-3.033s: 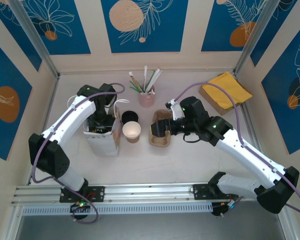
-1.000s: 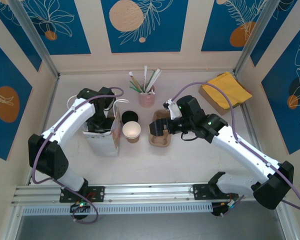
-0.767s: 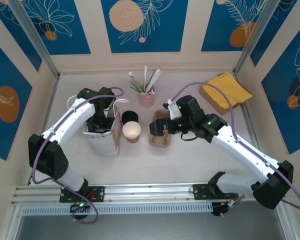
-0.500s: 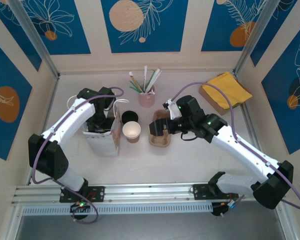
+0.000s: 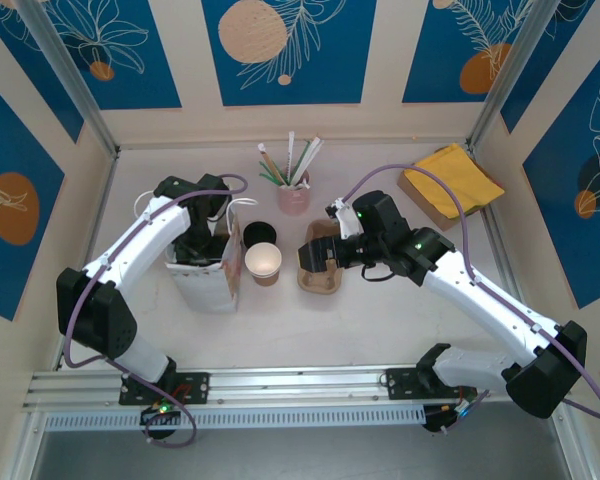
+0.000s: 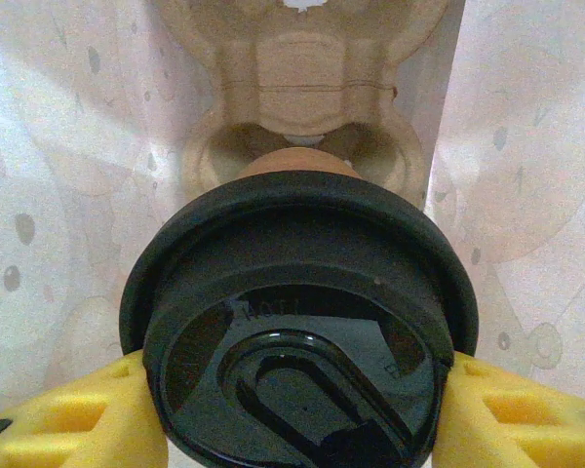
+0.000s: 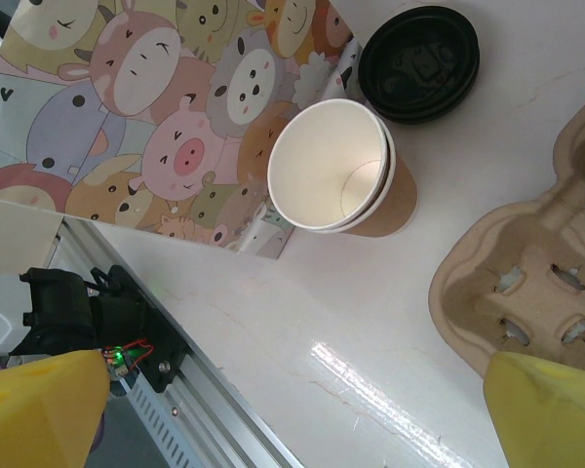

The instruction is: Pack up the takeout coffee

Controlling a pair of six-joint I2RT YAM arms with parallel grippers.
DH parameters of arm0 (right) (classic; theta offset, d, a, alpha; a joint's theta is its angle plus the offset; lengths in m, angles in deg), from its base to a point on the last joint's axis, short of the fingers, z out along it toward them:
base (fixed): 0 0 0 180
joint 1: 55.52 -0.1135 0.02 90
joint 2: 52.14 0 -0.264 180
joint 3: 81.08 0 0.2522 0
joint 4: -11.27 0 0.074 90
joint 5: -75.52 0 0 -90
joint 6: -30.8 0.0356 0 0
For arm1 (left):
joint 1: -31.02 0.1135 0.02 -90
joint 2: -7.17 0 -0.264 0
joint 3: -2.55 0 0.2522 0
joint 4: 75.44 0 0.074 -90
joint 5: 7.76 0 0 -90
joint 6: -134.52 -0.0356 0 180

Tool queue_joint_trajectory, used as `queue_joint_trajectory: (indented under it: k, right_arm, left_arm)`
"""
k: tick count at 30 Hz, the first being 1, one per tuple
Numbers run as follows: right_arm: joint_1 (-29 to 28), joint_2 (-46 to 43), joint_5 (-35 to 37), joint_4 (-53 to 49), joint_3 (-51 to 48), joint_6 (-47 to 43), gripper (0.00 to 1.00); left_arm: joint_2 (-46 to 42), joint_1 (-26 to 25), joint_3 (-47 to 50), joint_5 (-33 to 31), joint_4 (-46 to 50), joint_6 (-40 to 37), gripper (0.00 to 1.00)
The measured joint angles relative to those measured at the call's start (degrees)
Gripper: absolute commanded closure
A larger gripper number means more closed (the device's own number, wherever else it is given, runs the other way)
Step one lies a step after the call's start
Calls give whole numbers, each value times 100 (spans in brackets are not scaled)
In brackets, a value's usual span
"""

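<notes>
Placing step in hand: takeout coffee (image 6: 297,322) gripped under its lid by left pincer (image 6: 292,414) inside paper bag (image 5: 205,282), above pulp carrier (image 6: 302,146) (right pincer (image 7: 292,409) wide open, empty); next, likely straight lowering, then release.

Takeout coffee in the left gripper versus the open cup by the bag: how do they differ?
The takeout coffee wears a black lid; the open cup has none and shows its pale inside. The takeout coffee is clamped by the left gripper inside the paper bag, above a pulp carrier; the open cup stands free on the table outside it. Both are brown paper cups.
</notes>
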Motion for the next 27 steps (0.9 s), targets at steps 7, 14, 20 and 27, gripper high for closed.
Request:
queue_joint_trajectory:
  k: [7,14,20,27]
  right_arm:
    - [0,39,0,9,0,0,1]
    - [0,39,0,17,0,0,1]
    - [0,39,0,17,0,0,1]
    - [0,39,0,17,0,0,1]
  left_arm:
    - [2,0,2,0,-2,-2,50]
    - [7,0,2,0,-22,-2,50]
    - [11,0,2,-2,-116,-4,51]
    - [11,0,37,-2,-138,-48,51]
